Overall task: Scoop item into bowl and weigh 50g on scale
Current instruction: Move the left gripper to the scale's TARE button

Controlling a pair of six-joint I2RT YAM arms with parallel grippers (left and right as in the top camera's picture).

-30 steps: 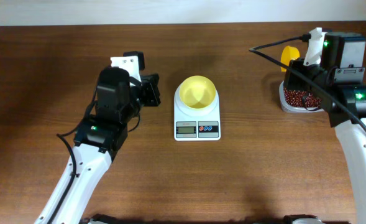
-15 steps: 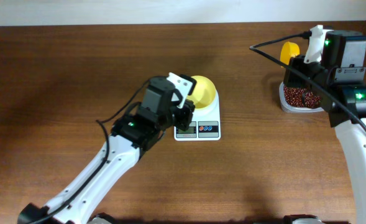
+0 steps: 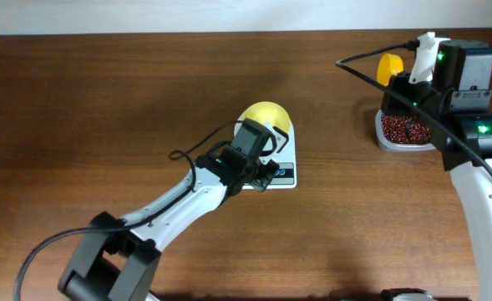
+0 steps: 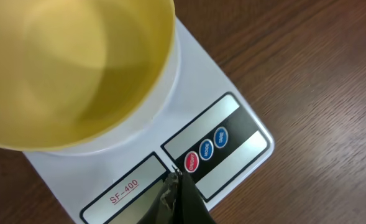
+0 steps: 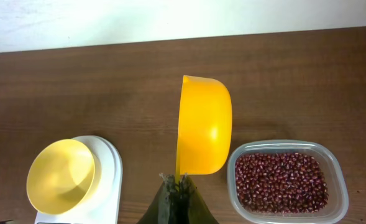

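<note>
The left arm's fingers are pressed together into a narrow dark wedge with nothing between them, their tip just beside the red button on the white scale; whether it touches the panel cannot be told. Two blue buttons sit in a row beside the red one, and a red "SF-400" label is printed on the neighbouring panel. The pale yellow bowl sits upright on the scale's platform, near the middle of the brown wooden bench. Well apart, at the bench's right end, the right arm's fingers are closed on the rim of another yellow bowl, which is held on its edge above the bench, just beside a clear plastic tub. The red-brown beans lie in a loose heap inside that tub, covering its floor
</note>
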